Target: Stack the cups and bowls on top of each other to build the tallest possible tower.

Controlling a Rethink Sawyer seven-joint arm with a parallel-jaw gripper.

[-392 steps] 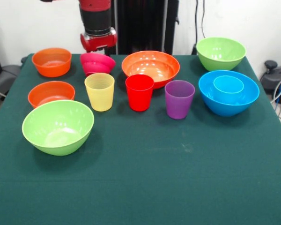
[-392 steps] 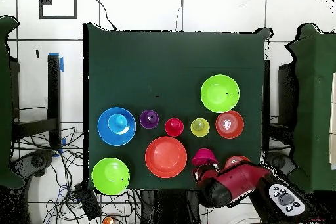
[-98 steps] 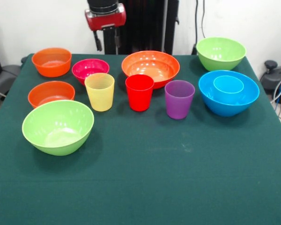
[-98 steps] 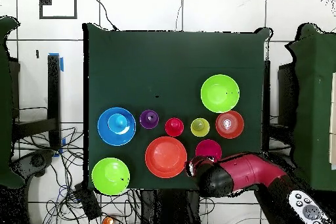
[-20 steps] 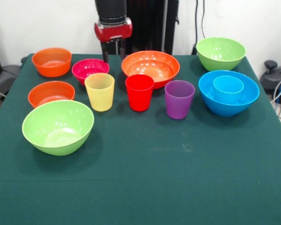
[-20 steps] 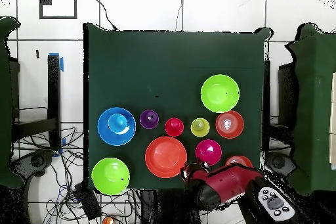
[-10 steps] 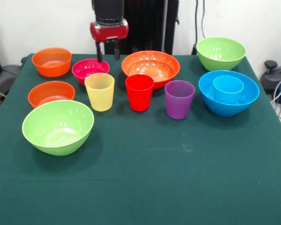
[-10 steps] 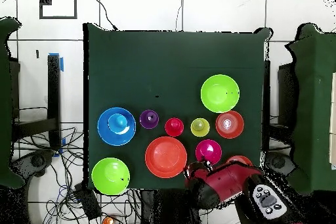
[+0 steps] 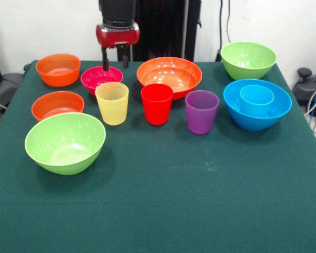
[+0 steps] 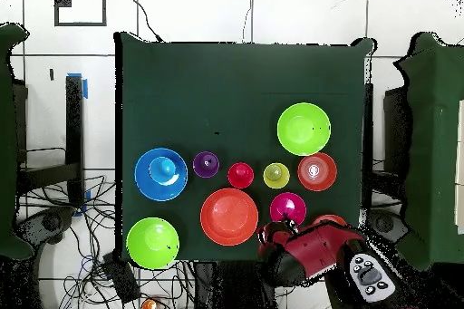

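Front view: gripper (image 9: 115, 66) poised above magenta bowl (image 9: 100, 79), fingers parted and empty, straddling far rim, seemingly for rim grasp. Bowl set on green bench (image 9: 163, 200), at 11 o'clock from yellow cup (image 9: 112, 103). No stack begun except light blue cup (image 9: 256, 95) nested in blue bowl (image 9: 263, 117).

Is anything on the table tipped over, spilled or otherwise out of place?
Nothing stands out. All bowls and cups sit upright on the green table; the light blue cup rests inside the blue bowl. The open gripper hangs over the magenta bowl.
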